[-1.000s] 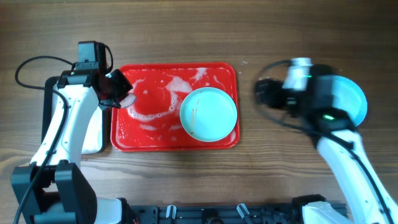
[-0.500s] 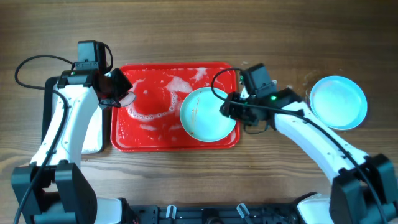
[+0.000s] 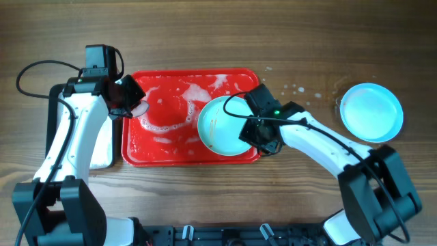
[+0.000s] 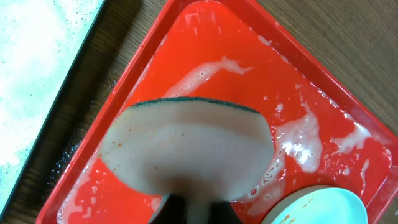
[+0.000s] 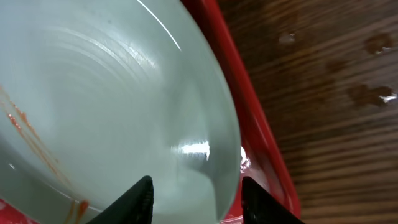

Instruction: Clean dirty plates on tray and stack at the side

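Two round pale turquoise plates are showing: one brown-smeared plate is lying at the right end of the single large red plastic tray, and the other plate is sitting well apart on the wooden table. The right gripper, having swung across from that far plate, is closing its jaws astride the trayed plate's rim. The left gripper is still pinching one green-backed sponge over the foamy tray.

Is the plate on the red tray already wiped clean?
No, the plate on the tray shows reddish-brown smears across its inner surface in the right wrist view.
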